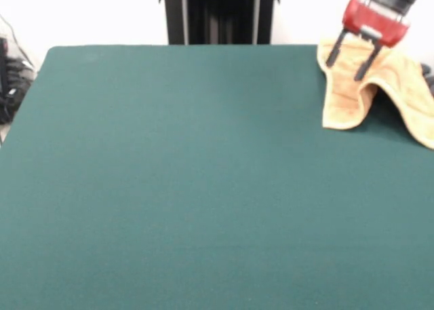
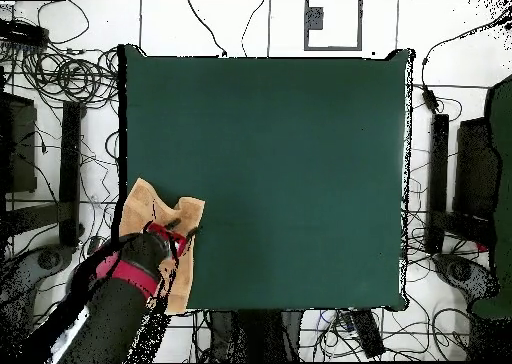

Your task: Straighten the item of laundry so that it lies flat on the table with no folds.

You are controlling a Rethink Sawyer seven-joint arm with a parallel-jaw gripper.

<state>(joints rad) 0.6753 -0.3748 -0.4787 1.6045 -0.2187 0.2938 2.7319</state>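
The tan-orange towel (image 1: 352,86) is being seen bunched up and humped at one corner of the green felt table (image 1: 190,188), partly draped over the table's edge.

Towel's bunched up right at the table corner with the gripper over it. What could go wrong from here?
1. The towel lies at the table's corner and seems to overhang the edge in the overhead view; a pull outward could drag it off.
2. It is humped and folded, so the open gripper might pinch several layers and keep a fold.
3. The arm hides part of the towel from above, so its outline is hard to judge.
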